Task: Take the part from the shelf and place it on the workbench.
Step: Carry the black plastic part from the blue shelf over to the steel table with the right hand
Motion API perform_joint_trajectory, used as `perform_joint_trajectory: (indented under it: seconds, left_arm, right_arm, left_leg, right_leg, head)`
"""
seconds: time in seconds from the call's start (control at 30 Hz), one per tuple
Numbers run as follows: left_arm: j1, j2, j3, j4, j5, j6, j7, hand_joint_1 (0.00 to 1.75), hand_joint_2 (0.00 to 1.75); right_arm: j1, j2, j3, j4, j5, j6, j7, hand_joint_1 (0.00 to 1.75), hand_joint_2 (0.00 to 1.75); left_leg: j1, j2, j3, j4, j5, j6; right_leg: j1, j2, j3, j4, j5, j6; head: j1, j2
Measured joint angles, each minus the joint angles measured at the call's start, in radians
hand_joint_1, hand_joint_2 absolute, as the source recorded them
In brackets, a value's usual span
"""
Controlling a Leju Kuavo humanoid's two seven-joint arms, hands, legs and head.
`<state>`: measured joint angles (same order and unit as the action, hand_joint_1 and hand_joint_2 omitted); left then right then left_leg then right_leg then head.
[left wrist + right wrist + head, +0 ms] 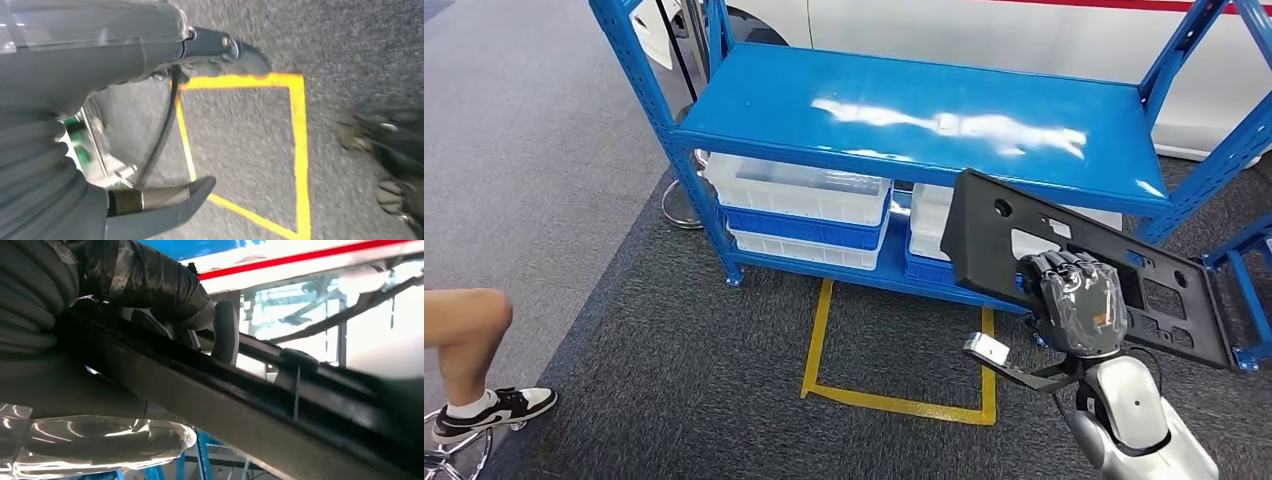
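The right hand (1081, 300) is clamped on the part (994, 235), a long flat black plastic panel with cut-outs, and holds it clear of the blue shelf (924, 110), tilted so that its higher end points toward ten o'clock and its lower end toward four o'clock in the head view. The hand sits at between three and four o'clock from the middle of that view, in front of the shelf's lower level, with its fingers (1054, 265) curled over the panel's upper edge. In the right wrist view the dark fingers (150, 280) and the grey thumb (226, 330) close on the panel's edge (260, 420) from opposite sides. The top board of the shelf is bare and glossy; below it stand white and blue bins (799, 205). A yellow taped square (894, 400) marks the grey carpet at six o'clock from the shelf. The left hand (100, 125) hangs above that carpet with its fingers apart and nothing between them. At eight o'clock a person's leg and sneaker (499, 405) show beside a stool base.
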<state>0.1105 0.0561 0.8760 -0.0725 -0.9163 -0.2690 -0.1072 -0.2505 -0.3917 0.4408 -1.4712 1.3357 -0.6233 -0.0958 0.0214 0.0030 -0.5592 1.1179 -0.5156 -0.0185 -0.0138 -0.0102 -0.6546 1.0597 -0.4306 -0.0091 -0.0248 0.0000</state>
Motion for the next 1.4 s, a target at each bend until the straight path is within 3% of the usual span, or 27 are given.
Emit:
perform_joint_trajectory:
  seconds: [0.07, 0.13, 0.17, 0.23, 0.3, 0.33, 0.4, 0.43, 0.47, 0.53, 0.6, 0.67, 0.7, 0.8, 0.83, 0.87, 0.9, 0.93, 0.97, 1.03, 1.1, 1.17, 1.2, 1.27, 1.33, 1.37, 1.4]
  left_arm:
    - [-0.002, -0.001, 0.015, 0.016, 0.011, 0.003, 0.004, 0.00, 1.75]
    - [0.000, -0.001, 0.024, 0.029, 0.015, 0.006, 0.005, 0.00, 1.75]
    - [0.000, -0.001, 0.026, 0.034, 0.017, 0.008, 0.006, 0.00, 1.75]
    - [-0.001, -0.001, 0.027, 0.041, 0.022, 0.010, 0.007, 0.00, 1.75]
    - [-0.002, -0.002, 0.027, 0.046, 0.033, 0.009, 0.007, 0.00, 1.75]
    - [-0.002, -0.002, 0.027, 0.048, 0.039, 0.009, 0.007, 0.00, 1.75]
    - [-0.002, -0.004, 0.026, 0.052, 0.059, 0.008, 0.006, 0.00, 1.75]
    - [-0.002, -0.005, 0.025, 0.054, 0.068, 0.008, 0.006, 0.00, 1.75]
    - [-0.001, -0.006, 0.023, 0.055, 0.079, 0.008, 0.006, 0.00, 1.75]
    - [-0.001, -0.009, 0.017, 0.058, 0.098, 0.009, 0.005, 0.00, 1.75]
    - [0.000, -0.011, 0.008, 0.059, 0.119, 0.011, 0.005, 0.00, 1.75]
    - [0.003, -0.012, -0.003, 0.062, 0.138, 0.012, 0.005, 0.00, 1.75]
    - [0.004, -0.013, -0.009, 0.063, 0.146, 0.013, 0.005, 0.00, 1.75]
    - [0.005, -0.014, -0.026, 0.064, 0.169, 0.014, 0.005, 0.00, 1.75]
    - [0.005, -0.015, -0.031, 0.064, 0.178, 0.014, 0.005, 0.00, 1.75]
    - [0.005, -0.016, -0.037, 0.064, 0.188, 0.014, 0.004, 0.00, 1.75]
    - [0.004, -0.016, -0.043, 0.064, 0.198, 0.014, 0.004, 0.00, 1.75]
    - [0.004, -0.016, -0.049, 0.064, 0.207, 0.014, 0.003, 0.00, 1.75]
    - [0.004, -0.016, -0.054, 0.064, 0.213, 0.014, 0.003, 0.00, 1.75]
    - [0.003, -0.014, -0.063, 0.064, 0.222, 0.013, 0.001, 0.00, 1.75]
    - [0.003, -0.012, -0.072, 0.064, 0.227, 0.012, 0.000, 0.00, 1.75]
    - [0.003, -0.012, -0.082, 0.065, 0.232, 0.009, -0.002, 0.00, 1.75]
    - [0.002, -0.011, -0.089, 0.065, 0.235, 0.005, -0.002, 0.00, 1.75]
    - [0.000, -0.010, -0.107, 0.065, 0.240, -0.004, 0.000, 0.00, 1.75]
    - [-0.004, -0.007, -0.126, 0.065, 0.244, -0.012, 0.002, 0.00, 1.75]
    - [-0.007, -0.005, -0.135, 0.065, 0.245, -0.015, 0.003, 0.00, 1.75]
    - [-0.010, -0.003, -0.144, 0.065, 0.246, -0.019, 0.004, 0.00, 1.75]
  right_arm:
    - [0.017, -0.022, -0.031, -0.007, 0.002, 0.004, -0.002, 1.75, 1.75]
    - [0.024, -0.039, -0.051, -0.009, 0.003, 0.005, -0.003, 1.75, 1.75]
    - [0.030, -0.047, -0.056, -0.010, 0.004, 0.005, -0.003, 1.75, 1.75]
    - [0.040, -0.061, -0.064, -0.010, 0.003, 0.005, -0.003, 1.75, 1.75]
    - [0.048, -0.073, -0.070, -0.010, -0.002, 0.005, -0.002, 1.75, 1.75]
    - [0.054, -0.080, -0.073, -0.010, -0.006, 0.005, 0.000, 1.75, 1.75]
    - [0.073, -0.095, -0.082, -0.014, -0.016, 0.005, 0.004, 1.75, 1.75]
    - [0.082, -0.103, -0.088, -0.019, -0.020, 0.004, 0.005, 1.75, 1.75]
    - [0.090, -0.111, -0.095, -0.025, -0.025, 0.004, 0.006, 1.75, 1.75]
    - [0.107, -0.128, -0.114, -0.038, -0.032, 0.004, 0.007, 1.75, 1.75]
    - [0.126, -0.142, -0.136, -0.048, -0.036, 0.004, 0.008, 1.75, 1.75]
    - [0.145, -0.150, -0.159, -0.051, -0.039, 0.008, 0.010, 1.75, 1.75]
    - [0.154, -0.152, -0.170, -0.051, -0.039, 0.011, 0.012, 1.75, 1.75]
    - [0.184, -0.158, -0.206, -0.049, -0.036, 0.022, 0.021, 1.75, 1.75]
    - [0.193, -0.159, -0.219, -0.047, -0.037, 0.029, 0.024, 1.75, 1.75]
    - [0.200, -0.161, -0.231, -0.044, -0.042, 0.038, 0.025, 1.75, 1.75]
    - [0.206, -0.163, -0.242, -0.040, -0.051, 0.048, 0.026, 1.75, 1.75]
    - [0.211, -0.166, -0.251, -0.036, -0.062, 0.055, 0.026, 1.75, 1.75]
    - [0.216, -0.169, -0.259, -0.033, -0.074, 0.059, 0.024, 1.75, 1.75]
    - [0.225, -0.174, -0.272, -0.029, -0.095, 0.061, 0.016, 1.75, 1.75]
    - [0.229, -0.180, -0.282, -0.028, -0.111, 0.063, 0.005, 1.75, 1.75]
    - [0.231, -0.183, -0.286, -0.026, -0.120, 0.067, -0.006, 1.75, 1.75]
    - [0.229, -0.183, -0.286, -0.025, -0.122, 0.071, -0.012, 1.75, 1.75]
    - [0.214, -0.182, -0.287, -0.019, -0.121, 0.079, -0.023, 1.75, 1.75]
    - [0.190, -0.177, -0.286, -0.009, -0.119, 0.088, -0.030, 1.75, 1.75]
    - [0.178, -0.174, -0.285, -0.003, -0.119, 0.092, -0.033, 1.75, 1.75]
    - [0.163, -0.169, -0.281, 0.006, -0.119, 0.097, -0.036, 1.75, 1.75]
  left_leg:
    - [-0.007, -0.003, 0.055, -0.081, -0.017, 0.012]
    - [-0.010, -0.003, 0.046, -0.096, 0.000, 0.028]
    - [-0.009, 0.000, 0.040, -0.103, 0.012, 0.038]
    - [-0.007, 0.005, 0.020, -0.114, 0.042, 0.056]
    - [-0.011, 0.008, -0.012, -0.113, 0.069, 0.064]
    - [-0.013, 0.008, -0.030, -0.111, 0.082, 0.064]
    - [-0.015, 0.008, -0.069, -0.105, 0.107, 0.062]
    - [-0.016, 0.007, -0.088, -0.100, 0.118, 0.060]
    - [-0.016, 0.007, -0.104, -0.094, 0.128, 0.056]
    - [-0.019, 0.006, -0.123, -0.085, 0.146, 0.047]
    - [-0.021, 0.006, -0.125, -0.091, 0.167, 0.036]
    - [-0.020, 0.003, -0.130, -0.093, 0.169, 0.024]
    - [-0.019, 0.002, -0.139, -0.076, 0.138, 0.018]
    - [-0.016, 0.001, -0.170, 0.076, -0.026, 0.002]
    - [-0.015, 0.001, -0.174, 0.137, -0.054, -0.002]
    - [-0.014, 0.001, -0.169, 0.181, -0.056, -0.003]
    - [-0.014, 0.001, -0.151, 0.198, -0.037, -0.003]
    - [-0.014, 0.001, -0.115, 0.178, -0.010, 0.000]
    - [-0.015, 0.000, -0.062, 0.125, 0.009, 0.006]
    - [-0.020, -0.002, 0.064, -0.037, -0.006, 0.022]
    - [-0.028, -0.003, 0.125, -0.135, -0.032, 0.033]
    - [-0.028, 0.000, 0.117, -0.152, -0.015, 0.043]
    - [-0.026, 0.002, 0.108, -0.158, -0.001, 0.051]
    - [-0.023, 0.009, 0.084, -0.164, 0.028, 0.065]
    - [-0.024, 0.011, 0.050, -0.158, 0.052, 0.070]
    - [-0.024, 0.011, 0.031, -0.152, 0.063, 0.069]
    - [-0.024, 0.012, 0.010, -0.145, 0.073, 0.066]
  right_leg:
    - [-0.001, 0.000, -0.003, -0.001, 0.016, 0.015]
    - [-0.006, 0.001, -0.003, -0.009, 0.031, 0.030]
    - [-0.008, 0.003, -0.007, -0.005, 0.021, 0.036]
    - [-0.010, 0.007, -0.024, 0.051, -0.060, 0.044]
    - [-0.010, 0.008, -0.046, 0.163, -0.159, 0.049]
    - [-0.009, 0.008, -0.048, 0.215, -0.179, 0.051]
    - [-0.009, 0.008, -0.016, 0.246, -0.148, 0.051]
    - [-0.009, 0.008, 0.025, 0.210, -0.118, 0.050]
    - [-0.009, 0.008, 0.079, 0.146, -0.106, 0.047]
    - [-0.004, 0.009, 0.173, 0.007, -0.125, 0.037]
    - [0.004, 0.009, 0.197, -0.048, -0.141, 0.023]
    - [0.000, 0.007, 0.179, -0.048, -0.118, 0.006]
    - [-0.003, 0.005, 0.166, -0.050, -0.103, -0.004]
    - [-0.005, 0.001, 0.118, -0.050, -0.062, -0.017]
    - [-0.005, 0.000, 0.101, -0.048, -0.049, -0.017]
    - [-0.004, 0.000, 0.084, -0.044, -0.037, -0.016]
    - [-0.003, 0.000, 0.065, -0.040, -0.026, -0.015]
    - [-0.002, 0.000, 0.047, -0.034, -0.015, -0.013]
    - [-0.002, -0.001, 0.032, -0.029, -0.006, -0.011]
    - [0.000, -0.001, 0.012, -0.021, 0.011, -0.004]
    - [-0.002, -0.002, 0.008, -0.025, 0.030, 0.008]
    - [-0.005, 0.000, 0.005, -0.032, 0.045, 0.020]
    - [-0.006, 0.002, -0.001, -0.024, 0.029, 0.025]
    - [-0.008, 0.006, -0.024, 0.045, -0.059, 0.030]
    - [-0.010, 0.007, -0.049, 0.165, -0.148, 0.036]
    - [-0.011, 0.007, -0.052, 0.214, -0.158, 0.040]
    - [-0.013, 0.006, -0.042, 0.236, -0.143, 0.043]
  head:
    - [0.000, 0.000]
    - [0.000, 0.000]
    - [-0.001, 0.000]
    - [0.001, 0.000]
    - [0.002, 0.000]
    - [0.002, 0.000]
    - [0.002, 0.000]
    - [0.002, 0.000]
    - [0.002, 0.000]
    - [0.002, 0.000]
    - [0.004, 0.000]
    - [0.006, 0.000]
    - [0.005, 0.000]
    - [0.002, 0.000]
    - [0.002, 0.000]
    - [0.002, 0.000]
    - [0.002, 0.000]
    - [0.002, 0.000]
    - [0.002, 0.000]
    - [0.002, 0.000]
    - [0.002, 0.000]
    - [0.001, 0.000]
    - [0.001, 0.000]
    - [0.004, 0.000]
    - [0.006, 0.000]
    - [0.006, 0.000]
    - [0.006, 0.000]
